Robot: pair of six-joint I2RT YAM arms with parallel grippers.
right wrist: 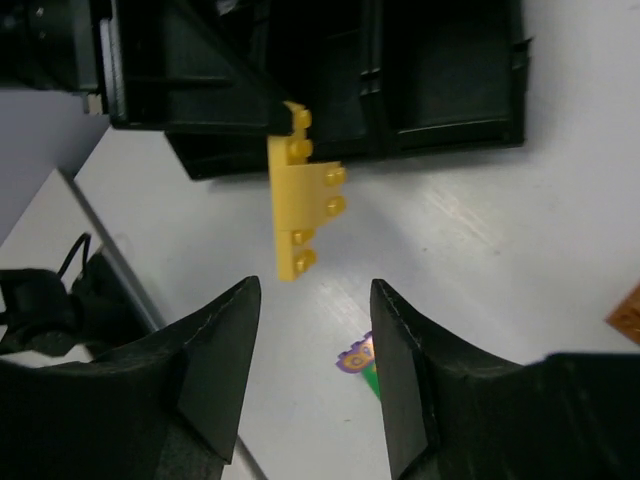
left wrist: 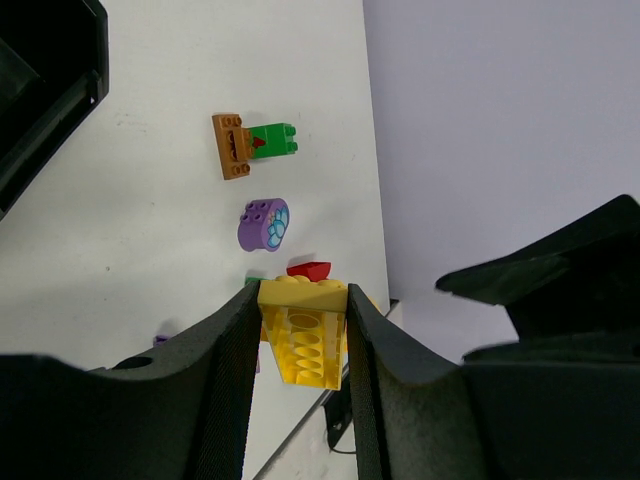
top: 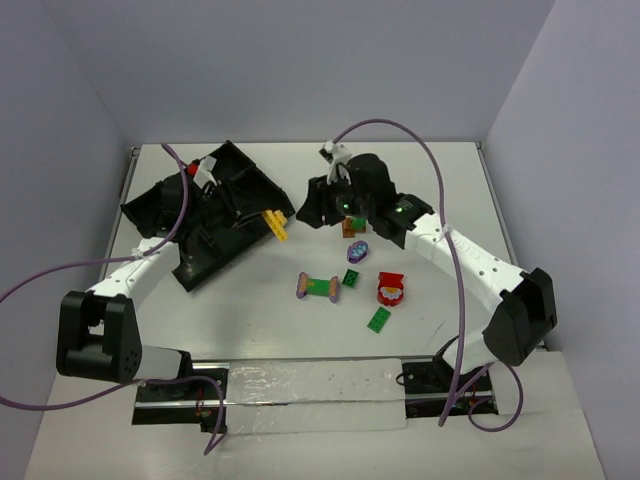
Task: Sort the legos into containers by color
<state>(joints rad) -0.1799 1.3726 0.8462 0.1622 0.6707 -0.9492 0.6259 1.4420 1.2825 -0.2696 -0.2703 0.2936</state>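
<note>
My left gripper (left wrist: 300, 345) is shut on a yellow lego (left wrist: 305, 330), held at the right edge of the black tray of containers (top: 200, 255). From above, that yellow lego (top: 276, 226) sticks out past the tray's rim. My right gripper (right wrist: 312, 330) is open and empty, and it faces the same yellow lego (right wrist: 300, 195) from a short way off. It hangs above the table just right of the tray (right wrist: 450, 80). On the table lie a purple round lego (top: 356, 251), a brown-and-green lego (top: 352, 225), a purple-ended green bar (top: 320, 286), a red-and-white lego (top: 390, 289) and green plates (top: 379, 319).
The tray sits tilted at the back left of the white table (top: 250, 330). Grey walls close in on the left, back and right. Purple cables loop over both arms. A shiny strip (top: 320, 395) runs along the near edge between the arm bases.
</note>
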